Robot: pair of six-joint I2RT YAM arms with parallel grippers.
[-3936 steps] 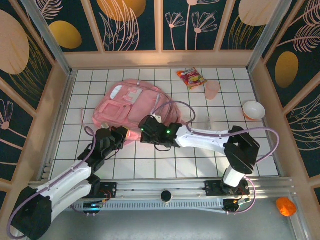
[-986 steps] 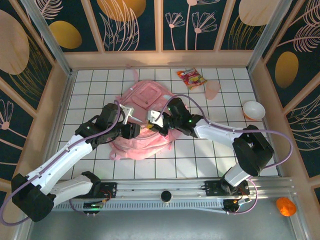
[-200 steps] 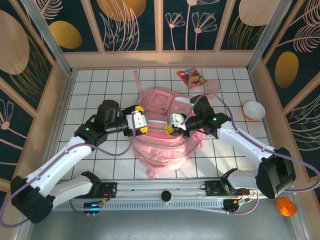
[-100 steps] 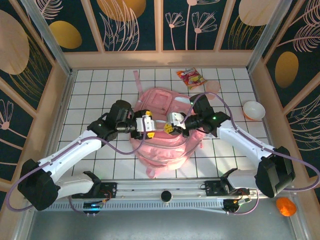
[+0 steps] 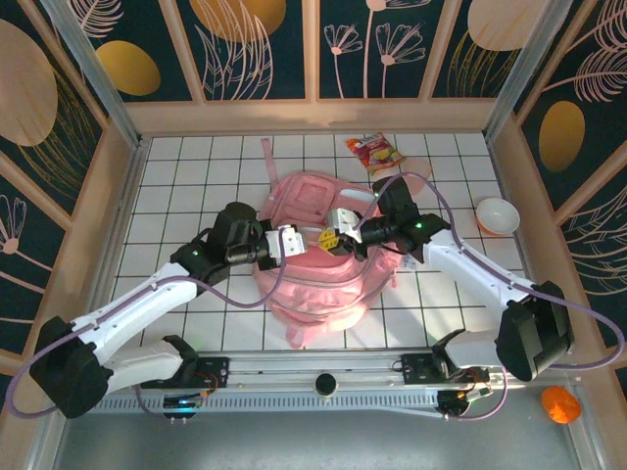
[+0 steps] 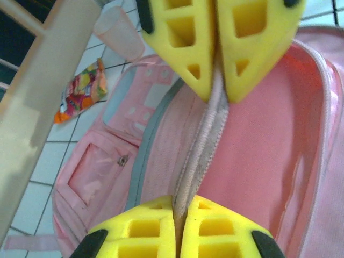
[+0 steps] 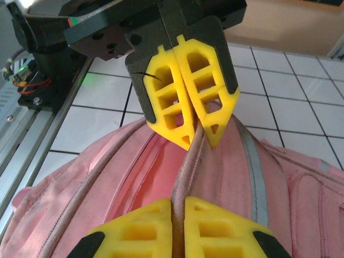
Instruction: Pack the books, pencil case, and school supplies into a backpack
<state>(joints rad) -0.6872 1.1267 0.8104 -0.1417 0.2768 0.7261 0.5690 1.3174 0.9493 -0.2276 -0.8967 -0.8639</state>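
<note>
The pink backpack (image 5: 323,284) lies in the middle of the tiled floor, its main compartment unzipped. My left gripper (image 5: 298,243) and right gripper (image 5: 327,238) meet tip to tip over its opening. In the left wrist view my left gripper (image 6: 180,228) is shut on the grey-pink zipper edge (image 6: 201,156), and the right gripper's yellow fingers (image 6: 183,32) pinch the same edge further along. In the right wrist view my right gripper (image 7: 178,226) is shut on that zipper edge (image 7: 185,177), facing the left gripper's fingers (image 7: 166,97). Books, pencil case and school supplies are out of view.
A red-orange snack packet (image 5: 375,154) and a pink cup (image 5: 416,172) lie behind the backpack, and a white bowl (image 5: 498,215) sits at the right. A pink strap (image 5: 266,157) trails toward the back wall. Wooden walls ring the floor.
My left gripper has moved right to the backpack's opening and shut on the zipper edge, facing the right gripper. The right gripper has kept its hold, shifting slightly toward the back.
</note>
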